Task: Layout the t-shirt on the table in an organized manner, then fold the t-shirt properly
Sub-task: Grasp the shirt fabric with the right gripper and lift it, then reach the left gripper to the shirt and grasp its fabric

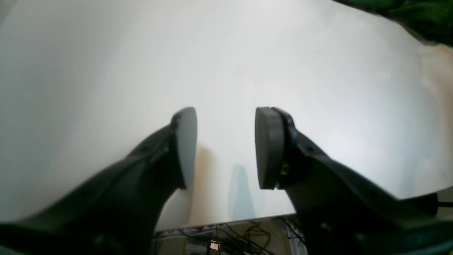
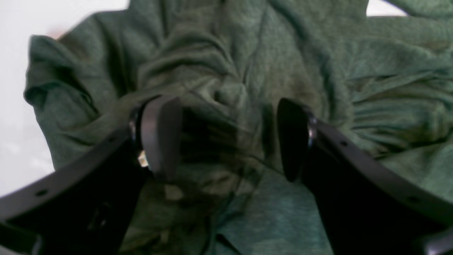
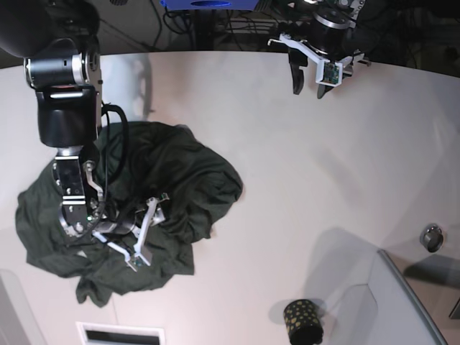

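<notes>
- The t-shirt (image 3: pixel 172 187), dark green, lies crumpled in a heap on the left half of the table (image 3: pixel 302 165), near its left edge and well apart from the far edge. Bunched as it is, no neck or hem shows, so which way it points and its long axis cannot be told.
- The right gripper (image 2: pixel 226 138) sits low over the heap, jaws spread wide with wrinkled cloth between them; nothing is pinched.
- The left gripper (image 1: pixel 225 147) hangs above bare table by the far edge, jaws parted, holding nothing.
- A black gold-dotted cup (image 3: pixel 302 321) stands near the front edge, beside a grey raised panel (image 3: pixel 402 302).
</notes>
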